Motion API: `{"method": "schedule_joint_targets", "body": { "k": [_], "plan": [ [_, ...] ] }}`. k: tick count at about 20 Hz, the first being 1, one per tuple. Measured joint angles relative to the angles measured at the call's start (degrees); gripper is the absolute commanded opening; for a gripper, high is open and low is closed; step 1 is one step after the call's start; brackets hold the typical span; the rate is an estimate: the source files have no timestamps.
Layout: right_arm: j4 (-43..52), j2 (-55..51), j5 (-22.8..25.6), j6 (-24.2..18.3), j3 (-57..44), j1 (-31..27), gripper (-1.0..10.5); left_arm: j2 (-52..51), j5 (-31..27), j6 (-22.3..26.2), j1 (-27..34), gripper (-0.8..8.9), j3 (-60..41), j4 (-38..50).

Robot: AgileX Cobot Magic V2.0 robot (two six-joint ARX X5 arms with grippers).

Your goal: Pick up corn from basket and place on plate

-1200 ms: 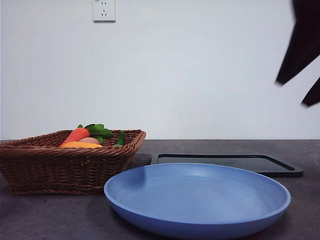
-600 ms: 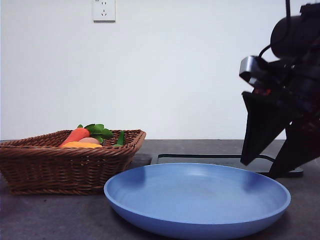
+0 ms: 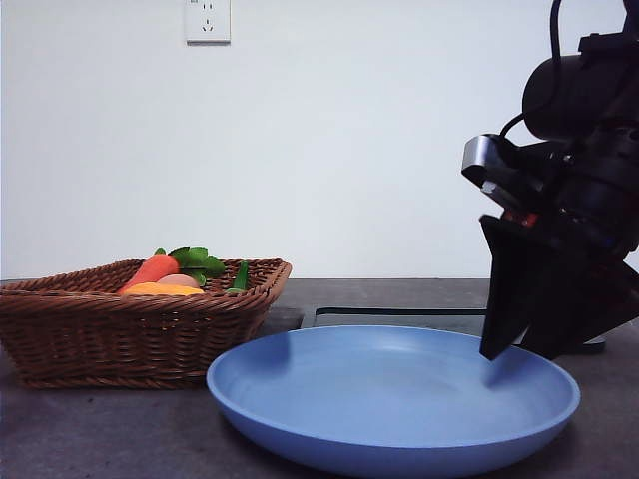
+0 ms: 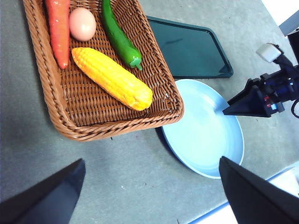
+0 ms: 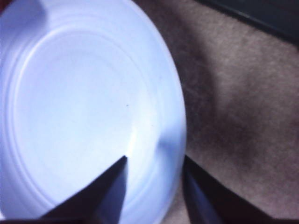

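Observation:
The corn (image 4: pixel 112 78) lies slantwise in the brown wicker basket (image 4: pixel 70 130); from the front view only a yellow sliver of corn (image 3: pixel 160 289) shows above the basket (image 3: pixel 140 329) rim. The blue plate (image 3: pixel 389 399) sits in front, to the right of the basket. My right gripper (image 3: pixel 519 354) hangs low over the plate's right edge, open, its jaws straddling the rim of the plate (image 5: pixel 84 102) in the right wrist view. My left gripper (image 4: pixel 152 161) is open and high above the table, near the basket's front side, holding nothing.
A carrot (image 4: pixel 58 28), a pinkish egg (image 4: pixel 82 24) and a green pepper (image 4: pixel 119 37) share the basket with the corn. A flat black tray (image 4: pixel 191 51) lies behind the plate (image 4: pixel 205 135). The right gripper (image 4: pixel 229 111) shows at the plate's far edge.
The right arm has dropped from the top right corner down to the plate's right rim and shifted slightly left. Basket, corn and plate have not moved.

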Motion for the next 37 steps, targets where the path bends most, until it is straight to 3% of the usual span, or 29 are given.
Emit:
{"method": "schedule_joint_targets", "body": {
  "k": [6,16,22,31,34,37],
  "plan": [
    [0.02,1.99,0.33,0.00,0.04,0.61,0.0,0.02,0.00,-0.22,0.00,4.63,0.00,0.00],
    [-1.31,1.44,1.55,0.35,0.46,0.20,0.0,2.60,0.00,-2.43,0.00,4.54,0.00,1.86],
    [-8.09,-6.14,3.28,0.24,2.89,-1.20,0.0,5.79,0.00,-3.41,-0.39,4.54,0.02,2.86],
    [-17.46,-23.58,8.74,0.28,8.81,-3.39,0.0,13.99,-0.31,-9.33,-6.27,4.54,0.13,14.05],
    [-22.67,-29.40,11.96,0.24,10.19,-4.39,0.0,19.28,-4.59,-11.50,-10.88,4.54,0.85,17.46],
    [-23.85,-34.29,12.48,0.26,10.21,-5.84,0.0,26.45,-12.35,-14.34,-16.98,4.54,2.78,21.24]
  ]
}}
